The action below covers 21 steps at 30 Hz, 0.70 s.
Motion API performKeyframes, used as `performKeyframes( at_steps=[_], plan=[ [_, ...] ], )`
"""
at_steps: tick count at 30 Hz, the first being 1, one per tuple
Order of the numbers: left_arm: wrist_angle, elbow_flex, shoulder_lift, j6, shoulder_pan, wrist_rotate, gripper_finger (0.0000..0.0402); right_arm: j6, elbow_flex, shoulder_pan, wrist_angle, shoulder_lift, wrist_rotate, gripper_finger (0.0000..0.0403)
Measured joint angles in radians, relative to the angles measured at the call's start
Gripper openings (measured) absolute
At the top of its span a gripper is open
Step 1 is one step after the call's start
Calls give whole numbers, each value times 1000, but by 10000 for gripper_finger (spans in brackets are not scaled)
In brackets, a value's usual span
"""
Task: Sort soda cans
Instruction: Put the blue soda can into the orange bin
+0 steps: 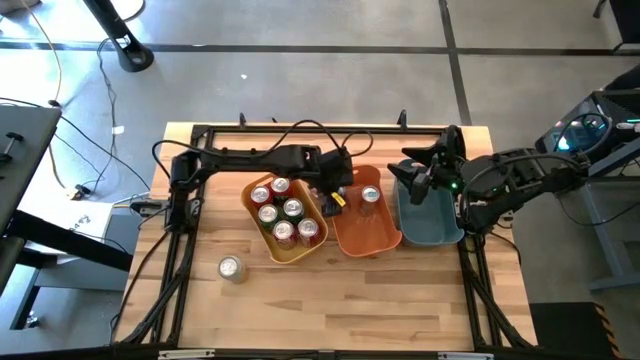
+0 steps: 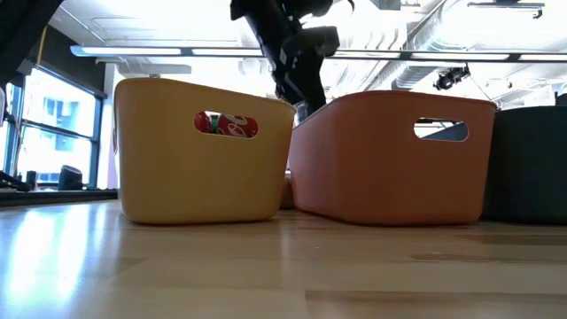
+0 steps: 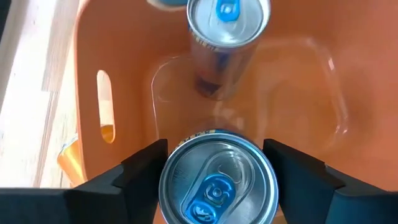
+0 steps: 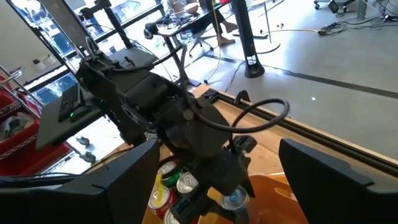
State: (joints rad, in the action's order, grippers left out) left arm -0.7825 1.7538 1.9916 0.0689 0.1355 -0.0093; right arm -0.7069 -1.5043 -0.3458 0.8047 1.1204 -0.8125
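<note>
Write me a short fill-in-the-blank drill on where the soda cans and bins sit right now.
1. The yellow plastic bin holds ____ red and green aluminium soda cans.
2. The left end effector is over the ____ plastic bin.
3. One silver aluminium soda can stands alone on the ____ table.
4. The teal plastic bin lies under the ____ end effector.

Missing words: six; orange; wooden; right

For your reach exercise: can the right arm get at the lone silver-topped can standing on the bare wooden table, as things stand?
Probably not easily. The lone silver-topped can stands left of the yellow plastic bin, while the right pincer hovers over the teal plastic bin; two bins lie between.
</note>
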Motion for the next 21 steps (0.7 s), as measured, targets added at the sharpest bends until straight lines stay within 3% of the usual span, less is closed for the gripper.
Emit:
performKeyframes(
  at_steps=[4, 21],
  plan=[
    [4, 0, 9, 7, 0, 1, 268, 0, 0, 0, 0, 11, 1, 326],
    [13, 2, 3, 4, 2, 8, 263, -1, 0, 0, 7, 40, 27, 326]
  ],
)
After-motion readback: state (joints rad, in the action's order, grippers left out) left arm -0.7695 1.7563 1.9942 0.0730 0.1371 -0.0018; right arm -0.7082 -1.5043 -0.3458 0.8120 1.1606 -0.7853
